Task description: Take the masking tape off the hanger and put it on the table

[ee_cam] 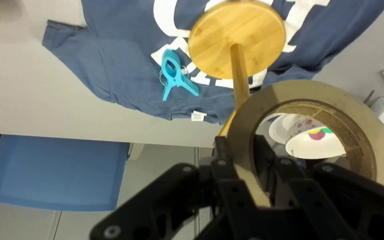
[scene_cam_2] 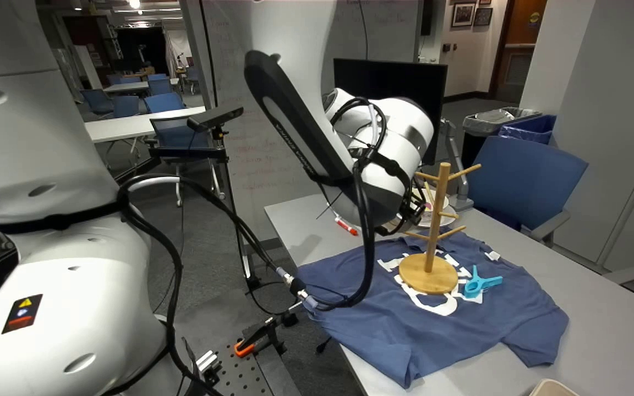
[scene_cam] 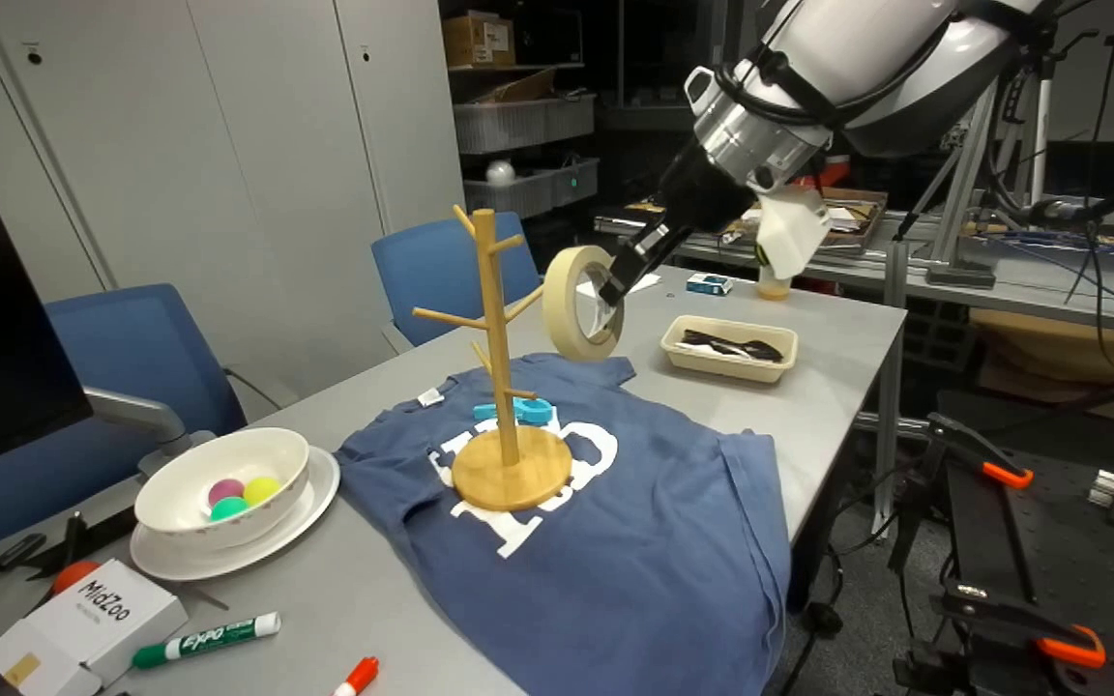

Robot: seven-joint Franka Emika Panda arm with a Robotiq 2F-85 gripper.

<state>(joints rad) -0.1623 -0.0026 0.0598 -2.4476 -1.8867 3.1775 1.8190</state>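
Gripping the masking tape (scene_cam: 562, 304) by its ring wall, the claw (ee_cam: 243, 146) is clamped with one side in the hole and one outside. The roll hangs in the air near the hanger (scene_cam: 497, 348); contact with a peg cannot be told. Wrist view: a white bowl (ee_cam: 312, 150) and coloured balls (ee_cam: 317, 134) show through the hole.

Surface: light-grey table (scene_cam: 847, 329). A blue T-shirt (scene_cam: 605, 551) with white print lies spread over part of it. The hanger stands upright on the print, disc base down; just beside the disc lies a turquoise clamp (ee_cam: 175, 78). Toward one end, the bowl, balls inside, stands on a plate (scene_cam: 323, 493), near a white box (scene_cam: 93, 619) and a green marker (scene_cam: 209, 639). Past the shirt, the opposite way: a beige tray (scene_cam: 721, 369) holding black pieces (scene_cam: 760, 350).

Room: blue chairs (scene_cam: 136, 338) along one long side, pale cabinets (scene_cam: 277, 126) behind. In an exterior view, a dark monitor (scene_cam_2: 399, 80), a whiteboard (scene_cam_2: 267, 165) with faint red writing, two waste bins (scene_cam_2: 526, 132). The white arm (scene_cam_2: 295, 27) hides claw and tape there.
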